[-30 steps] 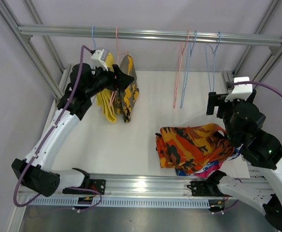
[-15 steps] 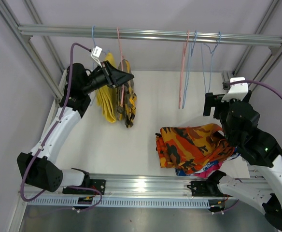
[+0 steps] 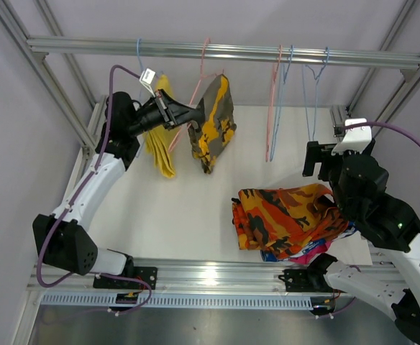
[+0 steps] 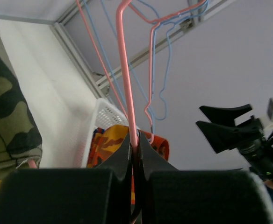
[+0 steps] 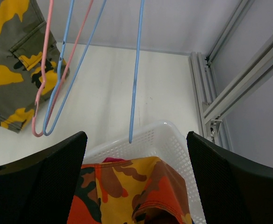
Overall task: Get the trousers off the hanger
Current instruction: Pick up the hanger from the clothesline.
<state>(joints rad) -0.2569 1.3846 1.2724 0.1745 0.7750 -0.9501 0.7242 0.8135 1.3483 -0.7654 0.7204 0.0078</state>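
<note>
Yellow-brown camouflage trousers (image 3: 213, 122) hang on a pink hanger (image 3: 198, 79) that is swung out to the right under the rail. My left gripper (image 3: 195, 113) is shut on that hanger's wire; in the left wrist view the pink hanger (image 4: 125, 70) runs up from between the closed left gripper (image 4: 135, 144). Plain yellow trousers (image 3: 160, 147) hang behind it on a blue hanger (image 3: 139, 54). Orange-red patterned trousers (image 3: 285, 215) lie piled in the basket. My right gripper (image 5: 136, 135) stands open above them, holding nothing.
The metal rail (image 3: 224, 52) crosses the back. Empty pink and blue hangers (image 3: 275, 108) and another blue hanger (image 3: 314, 93) hang at its right. The white basket (image 5: 174, 135) sits at the right front, with a bit of magenta cloth (image 3: 312, 253) under the pile.
My left gripper closed on the pink hanger's wire and drew it right, so the hanger tilts and the camouflage trousers swung away from the yellow ones. The right arm barely moved.
</note>
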